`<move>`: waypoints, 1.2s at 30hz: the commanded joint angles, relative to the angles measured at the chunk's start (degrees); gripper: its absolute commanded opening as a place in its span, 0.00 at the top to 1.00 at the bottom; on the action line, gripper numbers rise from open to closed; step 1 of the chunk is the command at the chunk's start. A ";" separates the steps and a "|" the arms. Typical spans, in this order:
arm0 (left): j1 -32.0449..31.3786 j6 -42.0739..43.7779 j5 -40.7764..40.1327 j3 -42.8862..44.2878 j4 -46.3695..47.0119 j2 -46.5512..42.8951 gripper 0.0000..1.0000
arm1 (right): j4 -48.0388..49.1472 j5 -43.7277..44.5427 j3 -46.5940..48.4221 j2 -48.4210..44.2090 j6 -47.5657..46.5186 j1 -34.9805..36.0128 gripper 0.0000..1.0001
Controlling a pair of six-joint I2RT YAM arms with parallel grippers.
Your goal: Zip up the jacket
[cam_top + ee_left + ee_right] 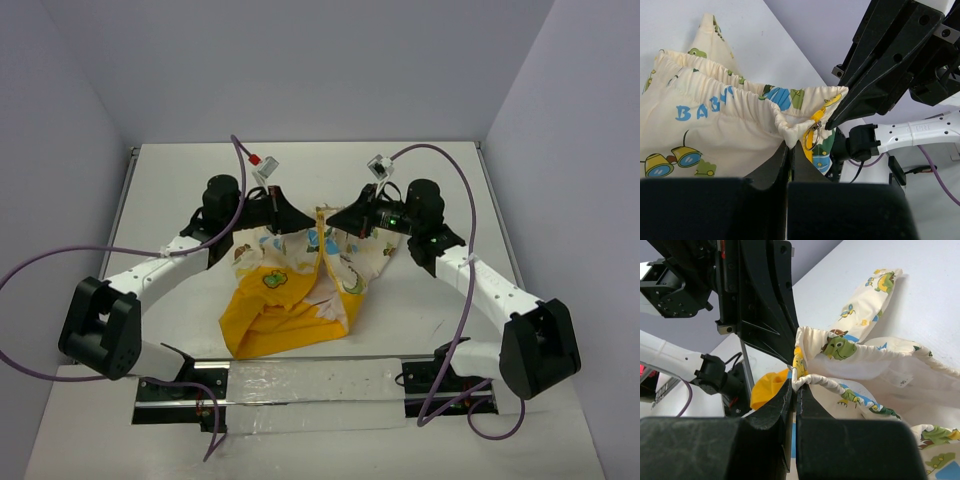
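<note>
We see the jacket [292,295] lying on the table [170,180] just beyond the middle of the mounting rail [310,385]. Its yellow-orange part is nearest the rail, and its cream, animal-printed part is farther from it, held up off the surface. At that far edge both arms meet. Our left gripper [788,150] has its jaws pressed together on the gathered cream hem, right beside a metal pull ring [809,139] hanging on the yellow zip tape [816,119]. Our right gripper [794,389] is likewise clamped on the hem from the opposite side, its tip nearly touching the left one's
</note>
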 commanded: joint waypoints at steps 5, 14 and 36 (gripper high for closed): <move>0.02 3.64 -3.17 -1.55 -8.18 0.53 0.97 | 11.08 3.53 5.15 -5.11 0.70 -2.21 1.00; 1.41 4.83 -10.18 -0.38 -13.22 -4.25 0.36 | 11.20 3.12 4.61 -4.59 1.21 -2.13 1.00; 0.68 -10.57 -0.21 -0.06 11.86 -8.10 0.50 | 10.20 2.33 5.13 -3.10 0.86 -1.73 1.00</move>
